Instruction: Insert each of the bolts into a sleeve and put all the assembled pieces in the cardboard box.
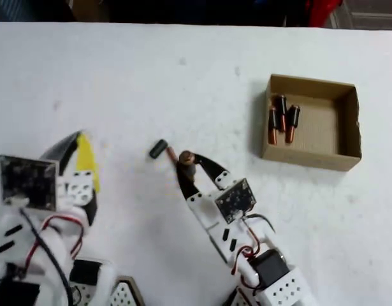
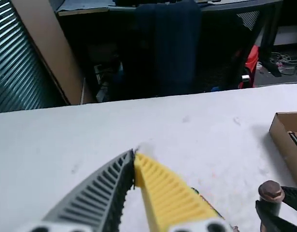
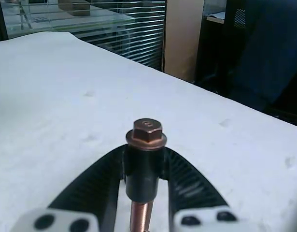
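Copper bolt [image 3: 147, 132], seated in a black sleeve [image 3: 141, 176], is clamped between the black fingers of the right gripper [image 3: 144, 162]. The jaws are closed narrowly on the sleeve body. The bolt's hexagonal head stands clear at one end of the sleeve and its shank emerges at the other.

In the high view this gripper [image 1: 187, 162] is low over the white bench [image 1: 183, 76]. A second sleeve [image 1: 158, 149] lies on the bench just beyond its fingertips, with a loose copper bolt beside it. Whether that piece touches the fingers cannot be told.

The cardboard box [image 1: 310, 157] stands well apart from the right gripper, on the side away from the other arm. It holds three assembled pieces [image 1: 282, 118], lying close together against one wall.

The left gripper [image 2: 134, 157] has its grey and yellow fingers brought together at the tips, with nothing between them. It is well apart from the right gripper, on the side away from the box
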You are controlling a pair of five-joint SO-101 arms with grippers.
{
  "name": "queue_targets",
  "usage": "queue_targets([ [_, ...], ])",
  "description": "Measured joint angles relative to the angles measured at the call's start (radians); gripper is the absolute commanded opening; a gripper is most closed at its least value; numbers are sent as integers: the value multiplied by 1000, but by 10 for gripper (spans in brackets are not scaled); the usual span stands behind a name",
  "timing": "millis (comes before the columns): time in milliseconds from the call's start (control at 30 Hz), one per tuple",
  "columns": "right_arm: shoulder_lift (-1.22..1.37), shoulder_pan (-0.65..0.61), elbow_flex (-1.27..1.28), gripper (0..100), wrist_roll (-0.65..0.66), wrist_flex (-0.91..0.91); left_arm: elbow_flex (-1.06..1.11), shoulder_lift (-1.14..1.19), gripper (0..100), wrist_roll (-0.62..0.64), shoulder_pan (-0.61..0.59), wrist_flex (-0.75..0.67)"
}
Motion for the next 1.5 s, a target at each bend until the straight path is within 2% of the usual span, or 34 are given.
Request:
queue_targets([
  [233, 0, 2, 0, 16, 0, 0, -41, 0, 23, -6, -98, 153],
  [400, 0, 58, 0, 16, 0, 0, -41, -18, 23, -6, -114, 222],
  [600, 0, 80, 0, 16, 0, 0, -14, -138, 23, -60, -115, 224],
  [1000, 0, 80, 0, 16, 0, 0, 301, -368, 23, -74, -115, 224],
  [1300, 0, 80, 0, 16, 0, 0, 457, -385, 23, -74, -115, 224],
  [1500, 0, 80, 0, 16, 0, 0, 641, -385, 23, -74, -115, 155],
])
